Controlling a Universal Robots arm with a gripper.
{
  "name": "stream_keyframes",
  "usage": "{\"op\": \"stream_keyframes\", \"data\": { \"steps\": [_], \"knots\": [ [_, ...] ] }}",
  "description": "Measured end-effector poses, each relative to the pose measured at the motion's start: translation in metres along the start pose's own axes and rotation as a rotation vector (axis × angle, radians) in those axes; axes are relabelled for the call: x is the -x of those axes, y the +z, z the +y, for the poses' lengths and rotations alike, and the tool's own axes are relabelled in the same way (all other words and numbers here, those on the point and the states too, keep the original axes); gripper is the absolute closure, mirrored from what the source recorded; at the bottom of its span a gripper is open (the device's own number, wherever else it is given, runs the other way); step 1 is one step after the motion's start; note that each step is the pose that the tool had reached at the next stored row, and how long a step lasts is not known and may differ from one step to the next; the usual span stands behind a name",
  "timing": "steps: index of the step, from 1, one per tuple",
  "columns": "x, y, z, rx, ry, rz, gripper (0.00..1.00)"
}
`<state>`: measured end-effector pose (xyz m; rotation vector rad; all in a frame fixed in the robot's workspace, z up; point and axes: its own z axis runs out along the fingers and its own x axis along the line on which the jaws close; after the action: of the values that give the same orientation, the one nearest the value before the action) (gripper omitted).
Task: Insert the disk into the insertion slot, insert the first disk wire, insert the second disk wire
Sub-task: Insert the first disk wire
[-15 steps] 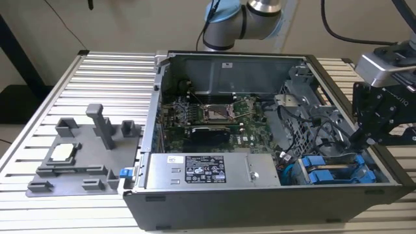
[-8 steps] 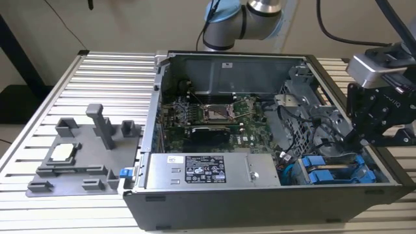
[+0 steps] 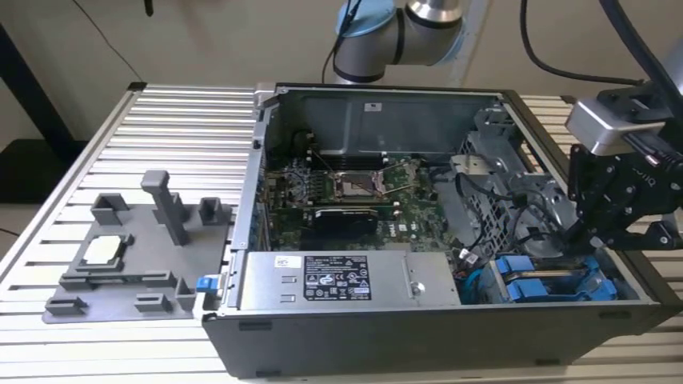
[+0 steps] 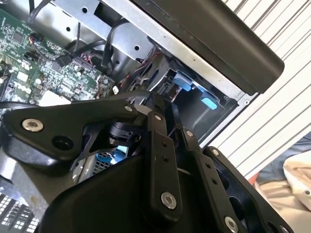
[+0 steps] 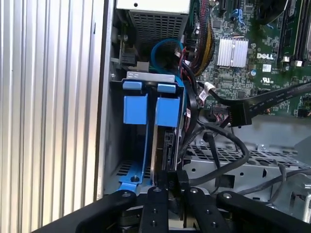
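In the first wrist view the disk (image 5: 163, 145) stands on edge in the insertion slot (image 5: 146, 75) of the grey drive cage, its blue carrier (image 5: 168, 111) beside a second blue carrier (image 5: 135, 109). My gripper (image 5: 172, 187) sits at the disk's near end, shut on the black plug (image 5: 173, 177) of a disk wire (image 5: 233, 162) that loops away over the metal cage. In the exterior view the gripper (image 3: 581, 240) hangs low inside the case at the exterior view's right, just above the blue carriers (image 3: 533, 284). The plug's seat against the disk is hidden by the fingers.
The open computer case (image 3: 427, 336) lies on a slatted aluminium table (image 3: 160, 136). Inside are the motherboard (image 3: 341, 188), a grey power-supply box (image 3: 341, 280) and loose black cables (image 3: 513, 216). A grey fixture plate (image 3: 128, 256) stands at the exterior view's left.
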<state>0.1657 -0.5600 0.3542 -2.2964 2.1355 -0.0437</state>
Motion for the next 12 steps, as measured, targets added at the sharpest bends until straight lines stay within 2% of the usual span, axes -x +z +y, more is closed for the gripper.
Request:
{"op": "stream_keyframes", "data": {
  "steps": [12],
  "knots": [
    [-0.0002,0.0080,0.0002,0.0002,0.010,-0.0001,0.81]
  ]
}}
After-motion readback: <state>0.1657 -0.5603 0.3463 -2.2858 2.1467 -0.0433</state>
